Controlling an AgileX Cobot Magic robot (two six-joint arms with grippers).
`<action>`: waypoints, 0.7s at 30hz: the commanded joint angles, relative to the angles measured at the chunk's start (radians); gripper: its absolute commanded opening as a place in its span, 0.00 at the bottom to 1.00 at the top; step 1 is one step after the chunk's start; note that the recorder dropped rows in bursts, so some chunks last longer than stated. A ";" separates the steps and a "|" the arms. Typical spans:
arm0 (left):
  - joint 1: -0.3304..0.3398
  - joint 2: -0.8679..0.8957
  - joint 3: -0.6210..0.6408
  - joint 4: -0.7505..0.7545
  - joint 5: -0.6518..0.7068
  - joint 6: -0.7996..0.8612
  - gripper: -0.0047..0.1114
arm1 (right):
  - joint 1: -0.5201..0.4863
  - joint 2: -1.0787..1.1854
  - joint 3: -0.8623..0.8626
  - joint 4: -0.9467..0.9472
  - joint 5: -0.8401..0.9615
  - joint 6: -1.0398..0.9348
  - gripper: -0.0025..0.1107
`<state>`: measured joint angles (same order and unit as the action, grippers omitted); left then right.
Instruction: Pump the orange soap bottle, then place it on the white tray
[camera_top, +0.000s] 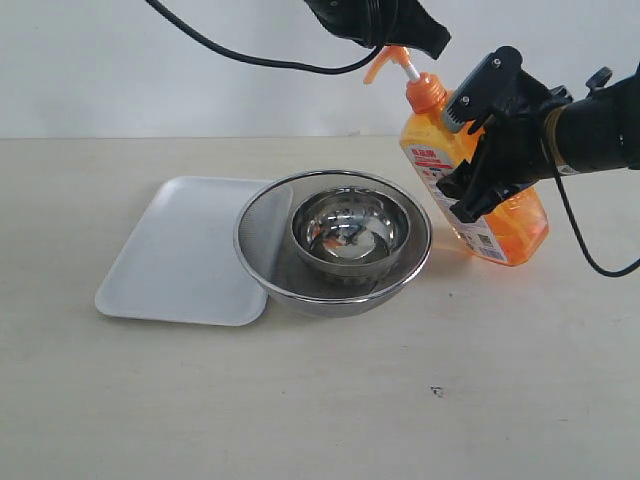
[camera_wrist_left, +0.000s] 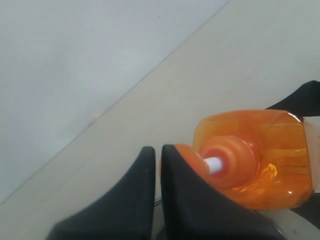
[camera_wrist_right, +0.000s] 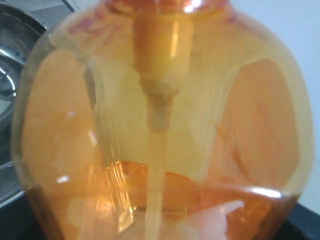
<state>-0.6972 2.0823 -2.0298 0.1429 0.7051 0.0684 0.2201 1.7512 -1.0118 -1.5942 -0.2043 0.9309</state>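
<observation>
while the r. end effector (camera_top: 462, 160) is clamping 1 orange soap bottle (camera_top: 512, 225), the l. end effector (camera_wrist_left: 156, 152), fingers pinched together, is touching its pump head (camera_wrist_left: 186, 156); bottle is leaning beside 1 strainer (camera_top: 262, 235) w/ 1 bowl (camera_top: 350, 235) inside, off 1 white tray (camera_top: 170, 260).

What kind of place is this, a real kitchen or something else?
Probably a robot test bench, not a real kitchen: a plain beige table against a blank white wall, a loose black cable overhead, and a few kitchen props such as the orange soap bottle and steel strainer.
</observation>
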 joint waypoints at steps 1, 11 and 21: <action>-0.014 0.043 0.016 -0.081 0.085 0.004 0.08 | -0.001 -0.008 -0.001 0.018 -0.044 0.021 0.02; -0.014 0.063 0.016 -0.128 0.096 0.027 0.08 | -0.001 -0.008 -0.001 0.018 -0.044 0.021 0.02; -0.014 0.067 0.016 -0.128 0.096 0.029 0.08 | -0.001 -0.008 -0.001 0.029 -0.039 0.019 0.02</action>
<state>-0.6868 2.1108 -2.0340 0.1113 0.7091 0.0943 0.2183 1.7512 -1.0080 -1.6061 -0.1699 0.9126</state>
